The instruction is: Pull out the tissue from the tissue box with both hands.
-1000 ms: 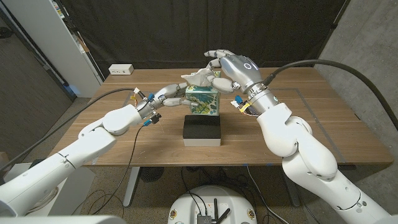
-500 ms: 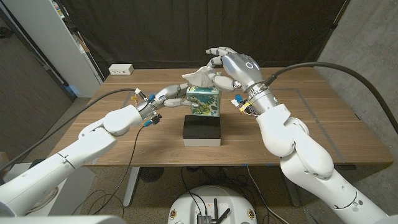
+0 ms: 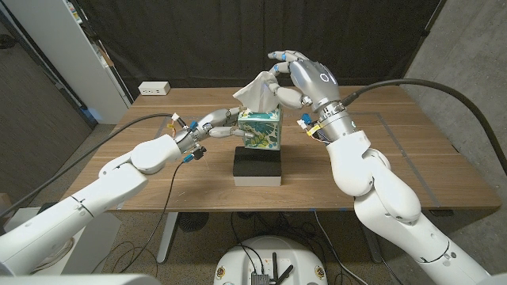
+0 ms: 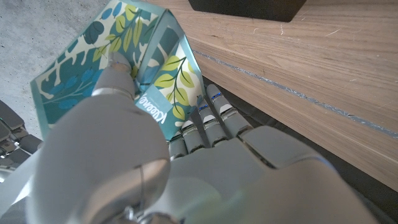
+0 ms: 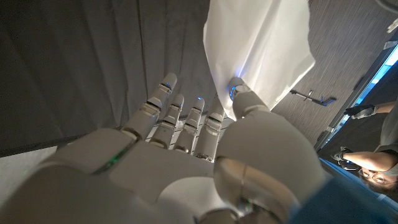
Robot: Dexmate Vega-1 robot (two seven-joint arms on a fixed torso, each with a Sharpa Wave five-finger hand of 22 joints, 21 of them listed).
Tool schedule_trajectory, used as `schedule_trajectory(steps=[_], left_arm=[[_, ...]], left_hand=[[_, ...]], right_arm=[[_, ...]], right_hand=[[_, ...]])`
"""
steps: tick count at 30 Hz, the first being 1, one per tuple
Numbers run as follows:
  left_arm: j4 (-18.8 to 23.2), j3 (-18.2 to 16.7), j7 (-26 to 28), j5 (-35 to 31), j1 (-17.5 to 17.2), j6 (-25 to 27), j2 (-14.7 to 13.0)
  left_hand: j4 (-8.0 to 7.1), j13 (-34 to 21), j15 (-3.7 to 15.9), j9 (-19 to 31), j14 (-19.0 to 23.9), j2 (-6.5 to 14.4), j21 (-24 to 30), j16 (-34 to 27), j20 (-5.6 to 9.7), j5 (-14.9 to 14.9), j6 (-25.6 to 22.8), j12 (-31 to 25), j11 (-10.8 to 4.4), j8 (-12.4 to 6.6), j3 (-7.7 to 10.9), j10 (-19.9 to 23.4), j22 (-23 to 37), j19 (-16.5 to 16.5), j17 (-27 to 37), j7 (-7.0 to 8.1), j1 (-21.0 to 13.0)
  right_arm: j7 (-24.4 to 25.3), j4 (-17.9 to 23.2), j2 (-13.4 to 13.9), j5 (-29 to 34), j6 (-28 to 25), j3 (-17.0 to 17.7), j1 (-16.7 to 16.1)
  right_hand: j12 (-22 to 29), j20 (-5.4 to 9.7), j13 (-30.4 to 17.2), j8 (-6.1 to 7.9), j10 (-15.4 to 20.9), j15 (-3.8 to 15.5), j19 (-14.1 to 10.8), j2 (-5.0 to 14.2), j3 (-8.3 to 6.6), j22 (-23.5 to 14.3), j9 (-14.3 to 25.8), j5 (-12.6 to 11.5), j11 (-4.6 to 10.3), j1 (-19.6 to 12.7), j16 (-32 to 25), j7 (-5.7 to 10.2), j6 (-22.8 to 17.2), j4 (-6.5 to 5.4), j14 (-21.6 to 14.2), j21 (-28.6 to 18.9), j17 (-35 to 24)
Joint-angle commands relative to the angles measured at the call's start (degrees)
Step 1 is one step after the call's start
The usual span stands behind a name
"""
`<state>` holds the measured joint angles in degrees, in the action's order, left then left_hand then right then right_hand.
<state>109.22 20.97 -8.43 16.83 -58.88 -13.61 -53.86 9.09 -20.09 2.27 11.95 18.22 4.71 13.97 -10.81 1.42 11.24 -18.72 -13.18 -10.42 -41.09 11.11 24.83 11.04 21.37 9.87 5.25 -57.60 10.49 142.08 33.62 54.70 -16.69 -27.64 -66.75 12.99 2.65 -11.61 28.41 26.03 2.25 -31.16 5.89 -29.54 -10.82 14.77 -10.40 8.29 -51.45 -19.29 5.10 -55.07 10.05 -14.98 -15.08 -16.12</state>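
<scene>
A teal tissue box (image 3: 260,127) with a leaf print is held in the air over the middle of the wooden table (image 3: 412,150). My left hand (image 3: 214,125) grips the box between its thumb and fingers; in the left wrist view the hand (image 4: 143,155) lies against the box (image 4: 118,56). A white tissue (image 3: 255,91) rises from the box's top, stretched upward. My right hand (image 3: 305,79) pinches the tissue above the box. In the right wrist view the thumb and a finger (image 5: 245,106) hold the white tissue (image 5: 258,50).
A black block (image 3: 257,166) lies just in front of the tissue box. A white power strip (image 3: 154,89) sits at the table's far left corner. A person (image 5: 367,174) shows at the edge of the right wrist view.
My right hand has risen with the tissue, drawing it up and out of the box's top. The left hand and box have stayed put.
</scene>
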Motion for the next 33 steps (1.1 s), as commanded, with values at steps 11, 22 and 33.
schedule_trajectory(steps=[11,22,33], left_arm=[[2.12,-0.82,0.69,-0.29,-1.10,1.35,-0.95],[2.44,-0.70,0.90,-0.38,-0.98,2.09,-0.81],[1.92,-0.03,0.23,-0.54,0.19,2.38,-0.41]], left_hand=[[0.10,-0.11,7.46,1.67,-0.13,0.38,-0.08,0.06,0.03,0.36,-0.37,0.10,-0.09,-4.13,0.54,0.12,0.25,-0.09,0.17,-0.04,0.02],[0.15,-0.14,7.48,1.65,-0.15,0.34,-0.11,0.07,0.00,0.37,-0.43,0.10,-0.02,-4.22,0.60,0.13,0.24,-0.13,0.16,-0.04,-0.02],[0.14,-0.18,7.43,1.63,-0.18,0.43,-0.10,0.07,0.00,0.37,-0.34,0.09,-0.01,-4.27,0.69,0.18,0.24,-0.11,0.17,-0.06,-0.04]], right_arm=[[7.82,-2.67,-2.80,-4.29,0.45,0.29,2.17],[9.82,-4.25,-3.98,-6.40,0.30,-0.08,4.64],[12.52,-5.67,-4.81,-7.29,0.45,-0.83,6.23]], right_hand=[[0.33,0.12,-0.40,0.83,1.48,8.90,-0.82,0.32,1.09,-0.23,0.56,0.23,0.09,-1.21,-0.91,-0.38,-0.47,-0.19,-0.53,-0.65,-1.01],[0.32,0.04,-0.50,1.13,1.87,8.98,-0.76,0.36,1.69,-0.27,0.55,0.23,0.29,-1.51,-1.25,-0.46,-0.57,-0.26,-0.38,-0.68,-1.53],[0.37,0.00,-0.60,1.36,2.42,9.28,-0.72,0.41,2.31,-0.31,0.56,0.23,0.16,-1.82,-1.70,-0.41,-0.50,-0.31,-0.45,-0.73,-2.08]])
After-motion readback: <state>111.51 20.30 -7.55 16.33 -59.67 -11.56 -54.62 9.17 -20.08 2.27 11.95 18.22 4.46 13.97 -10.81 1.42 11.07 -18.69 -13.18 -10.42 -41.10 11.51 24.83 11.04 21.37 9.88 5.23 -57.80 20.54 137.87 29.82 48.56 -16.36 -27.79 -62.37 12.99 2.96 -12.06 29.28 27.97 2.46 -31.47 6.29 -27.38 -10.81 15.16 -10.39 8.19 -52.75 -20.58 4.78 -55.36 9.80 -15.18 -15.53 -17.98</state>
